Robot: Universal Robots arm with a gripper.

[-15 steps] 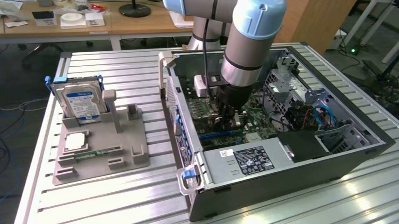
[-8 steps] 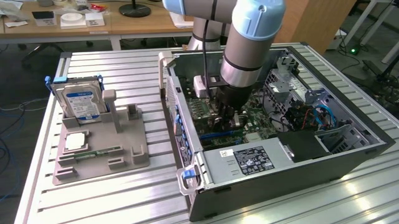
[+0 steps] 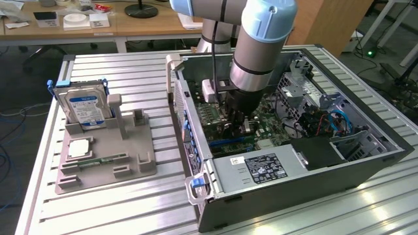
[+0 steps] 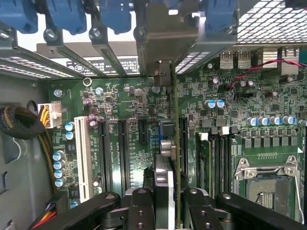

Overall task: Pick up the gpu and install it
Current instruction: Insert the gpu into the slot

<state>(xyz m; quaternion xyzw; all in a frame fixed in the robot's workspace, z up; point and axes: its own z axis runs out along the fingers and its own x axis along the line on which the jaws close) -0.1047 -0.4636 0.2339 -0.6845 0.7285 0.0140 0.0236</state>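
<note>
My gripper [image 3: 238, 126] is down inside the open computer case [image 3: 365, 161], over the green motherboard [image 3: 274, 128]. In the wrist view the gripper [image 4: 168, 212] is shut on the gpu [image 4: 174, 110]. The card shows edge-on as a thin line running away from the fingers [image 4: 140, 211]. Its silvery bracket [image 4: 165, 33] reaches the rear slot openings of the case. The card stands upright over the black expansion slots [image 4: 182, 143]; whether its edge sits in a slot I cannot tell.
Beside the case a grey fixture [image 3: 107, 156] holds a silver hard drive [image 3: 83, 105], a green memory stick [image 3: 101, 160] and a square chip [image 3: 78, 148]. The power supply [image 3: 261, 169] fills the case's near corner. A CPU socket [image 4: 266, 179] and a white slot [image 4: 82, 158] flank the card.
</note>
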